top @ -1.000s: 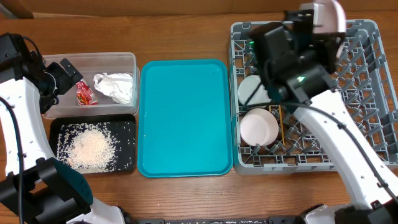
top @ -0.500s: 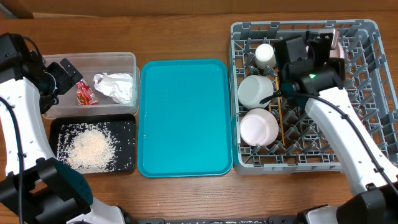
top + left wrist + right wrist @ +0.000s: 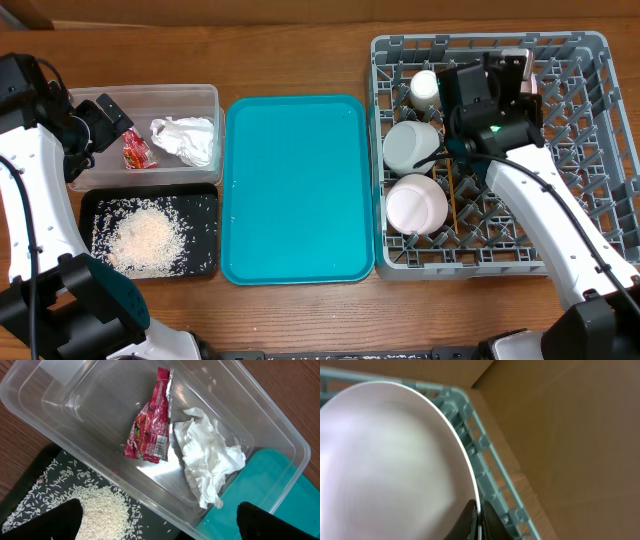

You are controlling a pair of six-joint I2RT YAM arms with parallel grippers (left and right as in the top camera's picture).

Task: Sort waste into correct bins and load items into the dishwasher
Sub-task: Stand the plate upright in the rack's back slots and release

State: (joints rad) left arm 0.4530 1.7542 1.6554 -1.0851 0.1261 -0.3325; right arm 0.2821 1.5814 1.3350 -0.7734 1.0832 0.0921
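Overhead: the dish rack (image 3: 585,150) fills the right end of the tabletop (image 3: 300,60). Its left column holds, far to near, a cup (image 3: 425,87), the far bowl (image 3: 408,146) and the near bowl (image 3: 416,204), with the chopsticks (image 3: 452,196) flat on the grid just beside the bowls. The rack's right half shows the right arm and the pink plate over pegs and grid. A teal serving tray (image 3: 297,190) lies between the rack and the bins, with thin strips of tabletop at either side and a wider bare band along the far edge. The clear tub (image 3: 205,95) sits touching the black tray (image 3: 88,230), which carries the rice (image 3: 145,238). Left wrist: the left tool (image 3: 159,522) hangs over the tub's near wall, fingers (image 3: 42,520) wide apart and holding nothing. Inside the tub the red wrapper (image 3: 148,435) lies just beside the napkin (image 3: 210,457). The wrapper carries print and a white label patch, too small to read. Right wrist: the right tool (image 3: 480,517) is closed narrow on the rim of the pink plate (image 3: 385,460), which stands on edge inside the rack, close to its corner wall.
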